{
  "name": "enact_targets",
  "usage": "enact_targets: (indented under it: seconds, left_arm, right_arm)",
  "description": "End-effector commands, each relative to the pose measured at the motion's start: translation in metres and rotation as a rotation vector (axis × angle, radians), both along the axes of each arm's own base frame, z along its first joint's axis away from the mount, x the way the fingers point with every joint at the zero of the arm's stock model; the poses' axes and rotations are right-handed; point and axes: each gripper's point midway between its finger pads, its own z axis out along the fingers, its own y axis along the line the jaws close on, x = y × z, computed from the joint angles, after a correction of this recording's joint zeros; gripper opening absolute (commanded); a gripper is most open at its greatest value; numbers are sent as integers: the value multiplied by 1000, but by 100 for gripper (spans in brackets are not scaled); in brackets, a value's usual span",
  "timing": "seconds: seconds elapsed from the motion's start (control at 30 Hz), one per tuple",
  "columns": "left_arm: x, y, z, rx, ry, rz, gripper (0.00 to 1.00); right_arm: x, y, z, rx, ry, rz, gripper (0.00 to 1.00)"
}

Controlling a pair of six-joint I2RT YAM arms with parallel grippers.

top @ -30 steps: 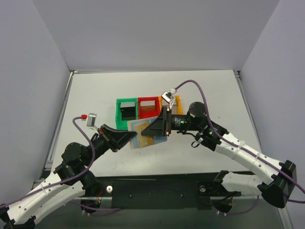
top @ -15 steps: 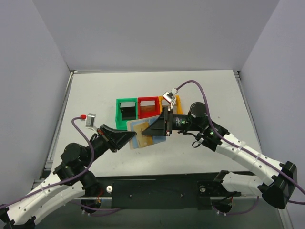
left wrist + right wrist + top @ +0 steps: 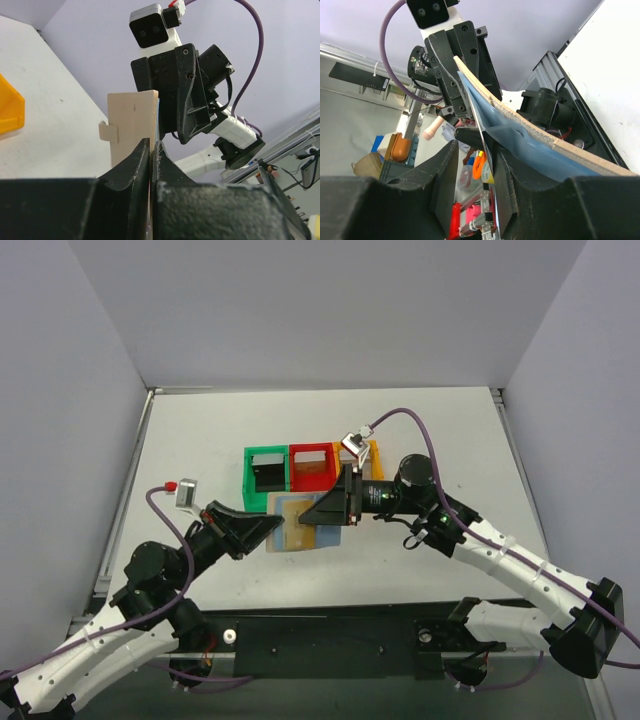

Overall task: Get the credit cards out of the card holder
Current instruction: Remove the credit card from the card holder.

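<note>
The tan card holder [image 3: 297, 524] hangs open above the table between my two grippers, its light blue inner side facing up. My left gripper [image 3: 270, 530] pinches its left edge; in the left wrist view the jaws of this gripper [image 3: 152, 145] press on the tan panel [image 3: 132, 125] with its small snap tab. My right gripper [image 3: 320, 512] reaches in from the right. In the right wrist view its jaws [image 3: 476, 150] stand apart around a thin dark card edge [image 3: 483, 139] that sticks out of the blue pocket [image 3: 535, 150] and lies against one finger.
A green bin [image 3: 265, 468], a red bin [image 3: 312, 465] and an orange bin [image 3: 373, 453] stand in a row just behind the holder. The orange bin's corner [image 3: 10, 107] shows at the left of the left wrist view. White table runs on all sides.
The holder has stayed about where it was, with both grippers. The right jaws have narrowed slightly around the card edge.
</note>
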Motion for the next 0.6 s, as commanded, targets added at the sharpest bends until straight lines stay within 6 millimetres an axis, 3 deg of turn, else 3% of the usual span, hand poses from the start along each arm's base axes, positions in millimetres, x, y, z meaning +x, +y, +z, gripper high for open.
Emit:
enact_targets:
  seconds: [0.0,0.17,0.33,0.47,0.57]
  left_arm:
    - [-2,2,16,-51,-43,-3,5]
    - [0,-3,16,-55,-35,-12,0]
    - [2,-4,17,-54,-33,-9,14]
    - [2,0,16,-55,-31,6,19]
    - [1,4,18,-61,-36,16,20]
  right_arm:
    - [-5,-2,18,64,-47,27,28]
    - [-7,1,18,62,-45,37,22]
    - [-6,1,16,54,-45,32,10]
    - [-6,-1,15,50,-48,24,0]
    - [-4,-2,15,47,-51,18,0]
